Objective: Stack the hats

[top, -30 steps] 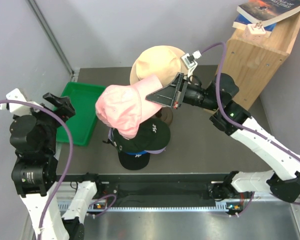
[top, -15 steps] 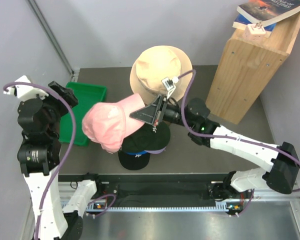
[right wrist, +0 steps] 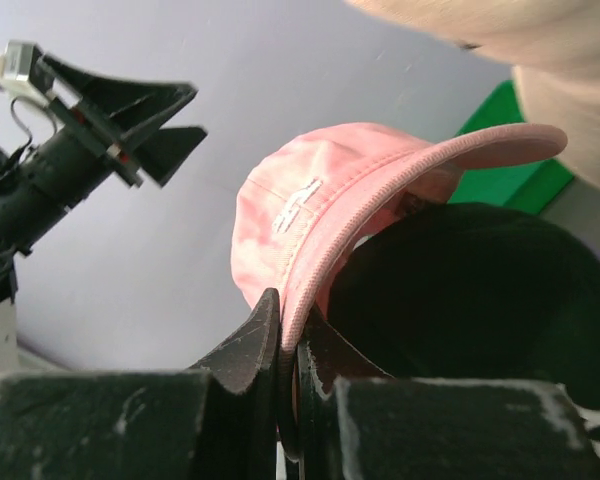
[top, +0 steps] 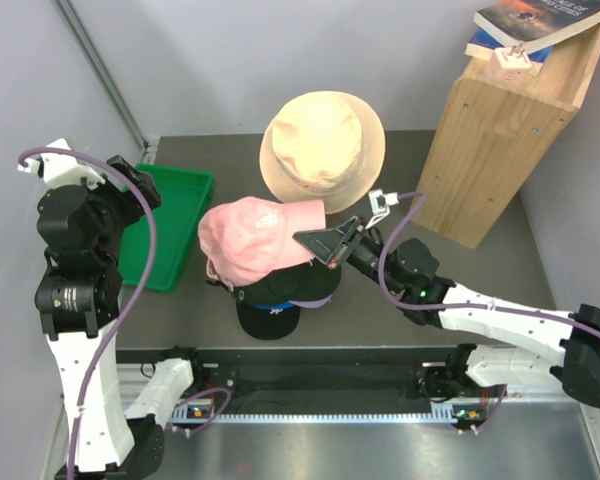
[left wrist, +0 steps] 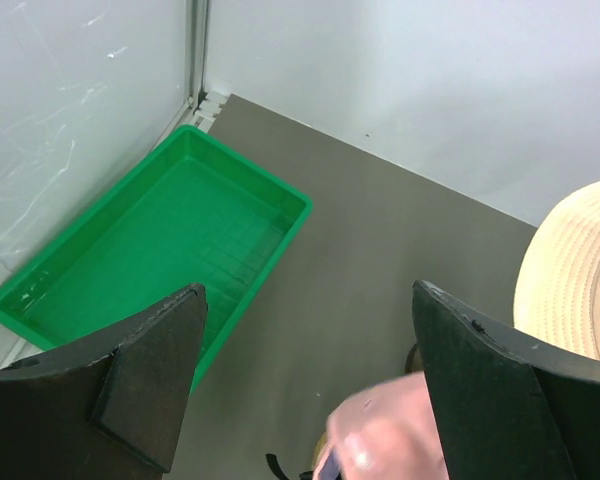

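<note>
Grips the brim of the light pink cap (top: pixel 252 240) with the right gripper (right wrist: pixel 288 318) — fingers pressed together, one flat on each face of the pink edge. Reaches in from 4 o'clock of the pile in the overhead view, with the brim pointing toward 3 o'clock and the crown toward 9. Held just above the crown of the black cap (top: pixel 302 283), near the middle of the table (top: pixel 215 155), small white logo facing up. Under the black crown, at 6 o'clock, a thin edge of the blue cap (top: pixel 278 304), and below that a dark brim (top: pixel 268 322) with a small white logo.

Holds the left gripper (left wrist: pixel 310 292) spread wide, nothing between its fingers, up off the table at 9 o'clock of the pile and above the green tray (left wrist: pixel 150 260). In the left wrist view, only a blurred patch of pink at 6 o'clock.

At 12 o'clock of the pile, just beside the pink cap — a tan bucket hat (top: pixel 322 150), crown up. At 2 o'clock, apart from the caps, a wooden box (top: pixel 500 140) standing upright, with books (top: pixel 535 25) on top of it.
</note>
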Available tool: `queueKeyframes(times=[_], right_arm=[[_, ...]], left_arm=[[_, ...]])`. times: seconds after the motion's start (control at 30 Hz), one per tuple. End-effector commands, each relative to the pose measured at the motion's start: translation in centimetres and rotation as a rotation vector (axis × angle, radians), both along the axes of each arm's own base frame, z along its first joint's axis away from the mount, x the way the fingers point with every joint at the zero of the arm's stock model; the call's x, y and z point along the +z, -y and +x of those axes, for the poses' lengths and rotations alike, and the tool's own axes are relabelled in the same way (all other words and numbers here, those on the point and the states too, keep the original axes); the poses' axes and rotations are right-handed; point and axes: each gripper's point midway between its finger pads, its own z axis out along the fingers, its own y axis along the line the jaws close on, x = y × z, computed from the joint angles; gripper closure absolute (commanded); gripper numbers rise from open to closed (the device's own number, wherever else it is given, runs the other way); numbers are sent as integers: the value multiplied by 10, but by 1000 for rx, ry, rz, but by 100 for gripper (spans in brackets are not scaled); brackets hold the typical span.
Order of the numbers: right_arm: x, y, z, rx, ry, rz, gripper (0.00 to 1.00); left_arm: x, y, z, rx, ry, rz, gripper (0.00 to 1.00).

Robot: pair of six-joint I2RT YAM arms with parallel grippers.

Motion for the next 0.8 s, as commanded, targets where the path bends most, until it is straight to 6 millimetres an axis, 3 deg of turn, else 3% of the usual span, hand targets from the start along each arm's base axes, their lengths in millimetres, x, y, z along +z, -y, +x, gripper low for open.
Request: queueKeyframes(times=[0.0, 0.13, 0.4, 0.5, 0.57, 0.6, 0.63, 0.7, 0.73, 0.77], right_arm=[[1, 27, 19, -181, -27, 44, 100], [-30, 29, 20, -187, -116, 3, 100], [-53, 31, 11, -133, -264, 39, 100], [-63, 40, 8, -137, -318, 81, 100], [-68, 42, 6, -133, -332, 81, 100], [-77, 42, 4, -135, -346, 53, 100], [-82, 43, 4, -139, -352, 41, 100], [-91, 47, 2, -146, -359, 29, 100], [-98, 49, 2, -151, -374, 14, 100], [-101, 51, 2, -155, -382, 10, 100]], left_arm=[[18, 0, -6, -14, 40, 48, 12], [16, -2, -7, -9, 26, 71, 11], [-2, 1, -2, -30, -15, 62, 11], [-23, 3, 0, -41, -55, 42, 11], [-57, 7, 3, -38, -126, -18, 12], [-66, 11, 1, -54, -136, -39, 12], [-90, 20, 3, -97, -184, -70, 14], [-106, 29, 1, -120, -198, -138, 15], [-126, 31, 1, -118, -238, -162, 16], [-130, 46, 0, -181, -243, -214, 16]])
